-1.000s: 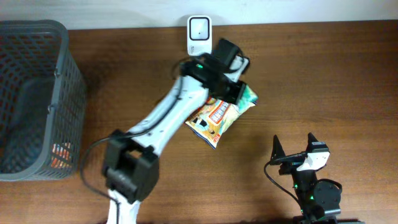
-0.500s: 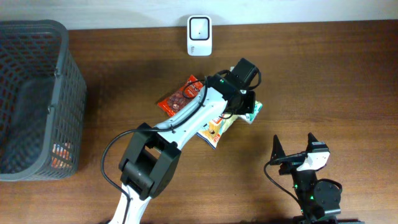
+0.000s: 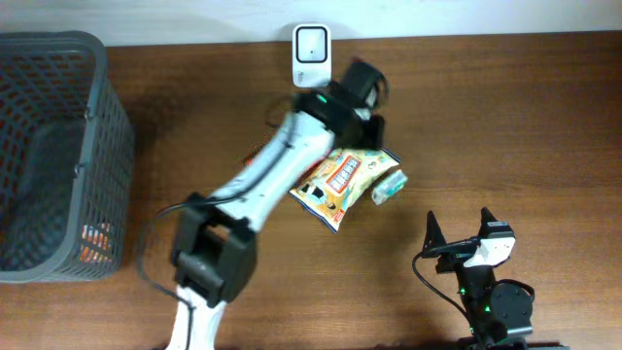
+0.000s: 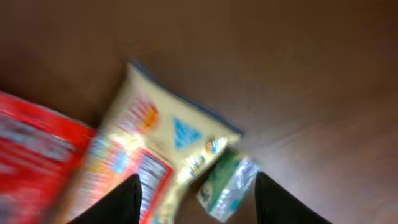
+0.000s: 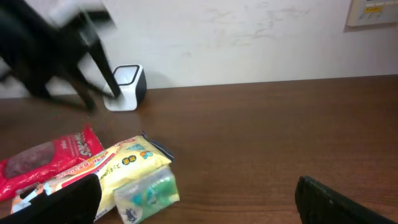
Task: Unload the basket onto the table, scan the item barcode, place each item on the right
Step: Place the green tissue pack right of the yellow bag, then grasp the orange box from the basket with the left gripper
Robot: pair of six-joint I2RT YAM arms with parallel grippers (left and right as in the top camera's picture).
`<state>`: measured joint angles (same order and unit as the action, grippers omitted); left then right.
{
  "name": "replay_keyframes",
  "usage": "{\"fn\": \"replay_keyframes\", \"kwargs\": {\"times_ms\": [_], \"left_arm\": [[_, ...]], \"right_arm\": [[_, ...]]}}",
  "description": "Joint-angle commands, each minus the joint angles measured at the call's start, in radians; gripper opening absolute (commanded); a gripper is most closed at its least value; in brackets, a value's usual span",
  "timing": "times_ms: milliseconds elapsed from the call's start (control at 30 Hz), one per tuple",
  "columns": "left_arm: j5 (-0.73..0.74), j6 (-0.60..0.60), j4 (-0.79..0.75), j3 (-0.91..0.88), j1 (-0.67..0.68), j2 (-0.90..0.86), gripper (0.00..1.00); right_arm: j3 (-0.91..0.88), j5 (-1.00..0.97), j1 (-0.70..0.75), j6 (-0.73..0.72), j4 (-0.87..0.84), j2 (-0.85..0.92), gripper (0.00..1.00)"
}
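- Over the middle of the desk (image 3: pixel 525 117), the left hand (image 4: pixel 198 180) hangs with its fingers (image 4: pixel 121 202) spread apart and nothing gripped between them. The wrist view is blurred.
- Below that gap the green packet (image 4: pixel 227 186) is tipped up on its edge, and neither finger touches it.
- The packet is against the right corner of a yellow bag (image 3: pixel 335 185). Whether it overlaps the bag cannot be told.
- The yellow bag lies flat with its printed face up, slanting across the desk.
- A red packet (image 5: pixel 50 155) lies on the far side of the bag from the green packet, touching the bag. From overhead the left arm hides most of it.
- The scanner (image 3: pixel 311 44) stands upright at the back edge of the desk by the wall. It is just behind the left wrist and clear of all three packs.
- A dark mesh basket (image 3: pixel 109 117) sits at the left end of the desk, well apart from the packs, with something orange low inside it.
- The right hand (image 5: pixel 198 190) sits near the front edge on the right, its fingers held wide and empty, pointing toward the packs but well apart from them.
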<state>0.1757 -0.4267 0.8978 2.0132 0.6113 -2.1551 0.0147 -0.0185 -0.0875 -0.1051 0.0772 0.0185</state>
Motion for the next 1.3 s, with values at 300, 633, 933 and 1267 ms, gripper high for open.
{"fn": "replay_keyframes", "kwargs": {"times_ms": [300, 633, 933, 1267], "left_arm": [[-0.182, 0.066, 0.412, 0.177, -0.915, 0.55, 0.69], [-0.253, 0.066, 0.476, -0.166, -1.323, 0.532, 0.74], [-0.304, 0.139, 0.146, -0.663, -1.323, 0.531, 0.68], [-0.33, 0.217, 0.09, -0.667, -1.321, 0.455, 0.63]], "right_arm": [[-0.009, -0.001, 0.003, -0.003, 0.002, -0.005, 0.98], [-0.009, -0.001, 0.003, -0.003, 0.002, -0.005, 0.99], [-0.009, -0.001, 0.003, -0.003, 0.002, -0.005, 0.99], [-0.009, -0.001, 0.003, -0.003, 0.002, -0.005, 0.98]]}}
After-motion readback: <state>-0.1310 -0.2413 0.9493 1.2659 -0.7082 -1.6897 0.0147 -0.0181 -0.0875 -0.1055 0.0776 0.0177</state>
